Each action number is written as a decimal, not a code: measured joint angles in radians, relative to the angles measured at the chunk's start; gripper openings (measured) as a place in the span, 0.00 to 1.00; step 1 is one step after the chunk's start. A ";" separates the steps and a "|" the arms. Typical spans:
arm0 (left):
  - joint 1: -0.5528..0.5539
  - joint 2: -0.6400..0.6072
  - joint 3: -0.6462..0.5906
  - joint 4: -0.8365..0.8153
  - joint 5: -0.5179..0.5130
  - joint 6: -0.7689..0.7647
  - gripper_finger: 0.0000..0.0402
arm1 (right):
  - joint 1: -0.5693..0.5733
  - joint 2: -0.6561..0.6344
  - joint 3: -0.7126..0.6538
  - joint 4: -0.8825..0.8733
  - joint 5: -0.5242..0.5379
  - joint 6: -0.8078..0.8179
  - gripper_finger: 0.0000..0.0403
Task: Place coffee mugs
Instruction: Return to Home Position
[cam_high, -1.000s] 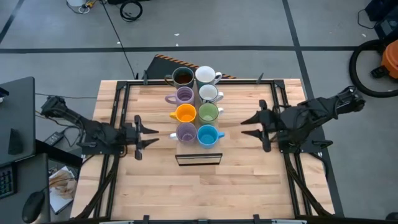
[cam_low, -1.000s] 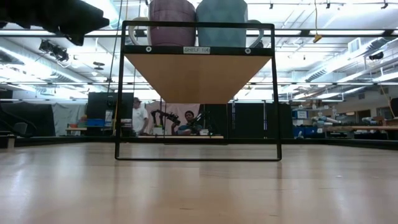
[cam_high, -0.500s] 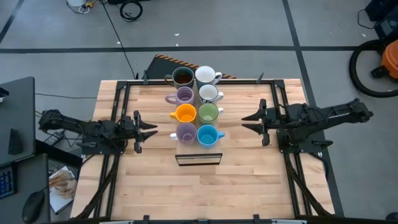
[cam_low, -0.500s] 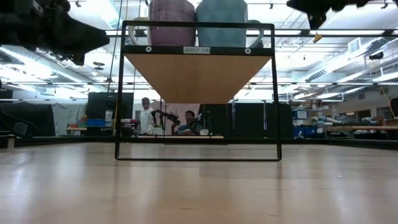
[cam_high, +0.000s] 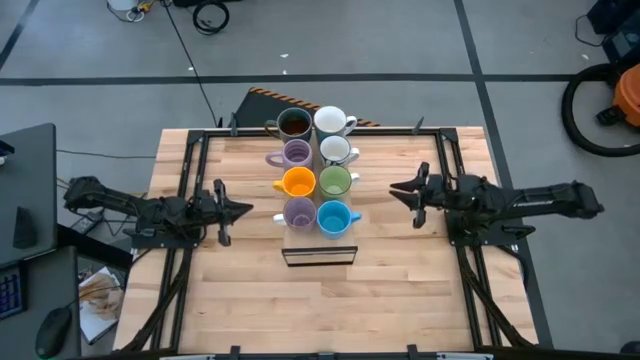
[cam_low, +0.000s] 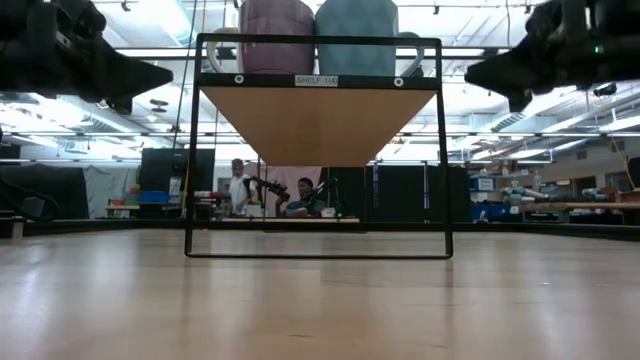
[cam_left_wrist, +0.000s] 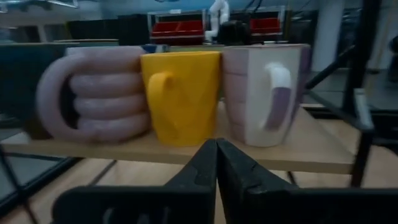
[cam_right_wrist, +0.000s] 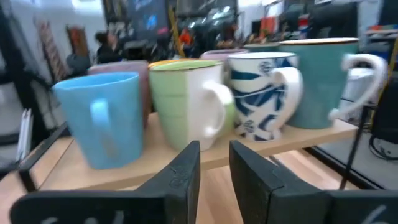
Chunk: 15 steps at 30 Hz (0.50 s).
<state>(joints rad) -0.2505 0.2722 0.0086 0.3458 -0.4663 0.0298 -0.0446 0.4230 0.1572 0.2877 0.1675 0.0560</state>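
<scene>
Eight coffee mugs stand in two rows on a raised wooden shelf at the table's middle. From far to near they are brown and white, lilac and white, orange and green, lilac and blue. My left gripper hovers left of the shelf, shut and holding nothing, pointing between the orange mug and the near lilac mug. My right gripper hovers right of the shelf, its fingers a narrow gap apart, facing the green mug.
The shelf stands on a black wire frame above the tabletop. Black rails run along the table's left and right sides under the arms. People stand in the room beyond the table's far edge.
Both grippers have come down a little beside the shelf. My left gripper's fingers have shut together on nothing. My right gripper's fingers have narrowed to a small gap. The mugs have not moved.
</scene>
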 joint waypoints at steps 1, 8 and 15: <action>-0.005 0.000 0.000 0.000 -0.020 0.010 0.02 | -0.013 -0.006 -0.028 0.043 0.000 0.010 0.22; -0.032 0.000 0.000 -0.008 -0.080 -0.035 0.03 | -0.071 -0.030 -0.151 0.221 -0.038 0.057 0.20; -0.045 0.000 0.000 0.017 -0.080 -0.045 0.04 | -0.088 -0.030 -0.151 0.295 0.040 0.058 0.20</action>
<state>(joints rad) -0.2951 0.2726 0.0082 0.3632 -0.5462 -0.0154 -0.1322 0.3931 0.0067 0.5827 0.2077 0.1135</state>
